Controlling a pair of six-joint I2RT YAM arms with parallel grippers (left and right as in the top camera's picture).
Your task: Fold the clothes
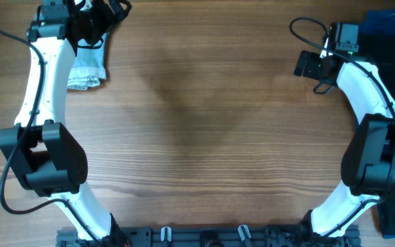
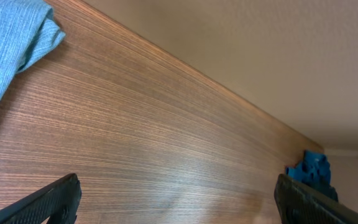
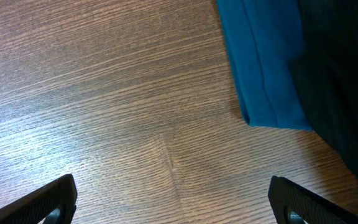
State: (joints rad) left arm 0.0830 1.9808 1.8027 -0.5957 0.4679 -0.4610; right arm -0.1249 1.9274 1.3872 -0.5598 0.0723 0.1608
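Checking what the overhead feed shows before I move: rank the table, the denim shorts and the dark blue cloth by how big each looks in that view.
1. Table, largest by far.
2. Dark blue cloth, though the frame edge crops the cloth.
3. Denim shorts: the left arm covers part of the shorts.

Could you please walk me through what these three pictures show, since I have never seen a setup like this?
The top picture looks down on a wooden table with two white-and-black robot arms. The other two come from cameras on each wrist, so the dark tips at the bottom are each arm's own fingers. The left gripper and right gripper are both open and hold nothing. Folded light denim shorts lie at the far left corner, partly under the left arm. A dark blue cloth lies at the far right beside something black.
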